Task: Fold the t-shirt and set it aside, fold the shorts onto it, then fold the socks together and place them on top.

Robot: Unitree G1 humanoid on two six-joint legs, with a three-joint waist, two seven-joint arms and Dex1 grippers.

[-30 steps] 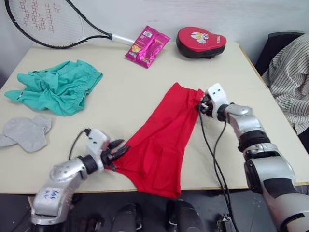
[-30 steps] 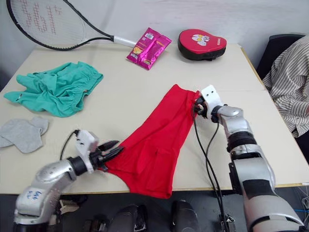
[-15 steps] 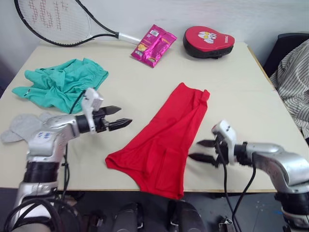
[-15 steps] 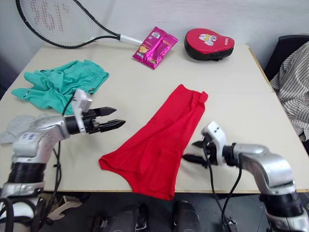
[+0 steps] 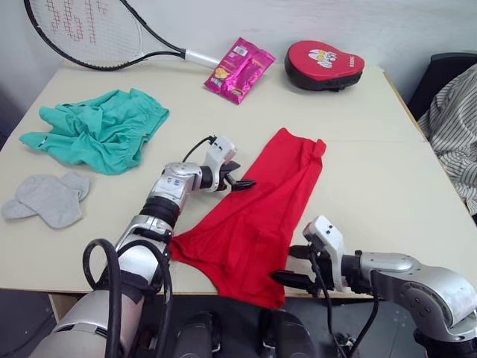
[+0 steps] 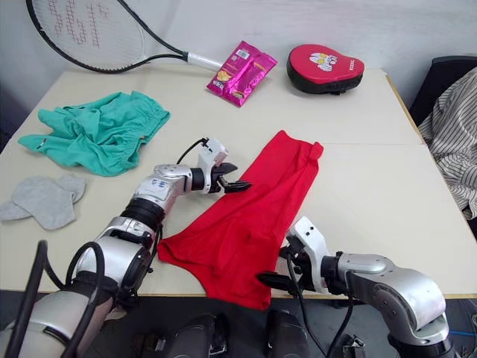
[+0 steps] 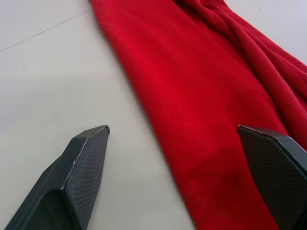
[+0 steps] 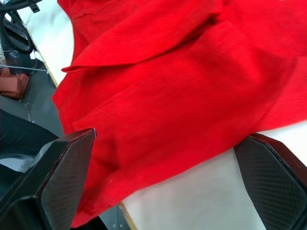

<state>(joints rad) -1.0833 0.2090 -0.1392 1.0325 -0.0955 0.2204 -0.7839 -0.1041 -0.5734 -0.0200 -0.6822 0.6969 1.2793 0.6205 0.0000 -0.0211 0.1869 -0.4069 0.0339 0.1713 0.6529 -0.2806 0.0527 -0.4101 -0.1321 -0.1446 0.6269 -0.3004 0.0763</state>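
Left eye view: both my grippers, left (image 5: 240, 181) and right (image 5: 292, 267), spread apart, flank the t-shirt (image 5: 253, 216), probably for folding.

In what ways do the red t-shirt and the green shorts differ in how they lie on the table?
The t-shirt lies as a long, fairly flat strip, and its near end hangs over the table edge; the shorts lie crumpled in a heap, fully on the table. Both open grippers are at the t-shirt; none is near the shorts. Both garments are thin cloth and not yet neatly folded.
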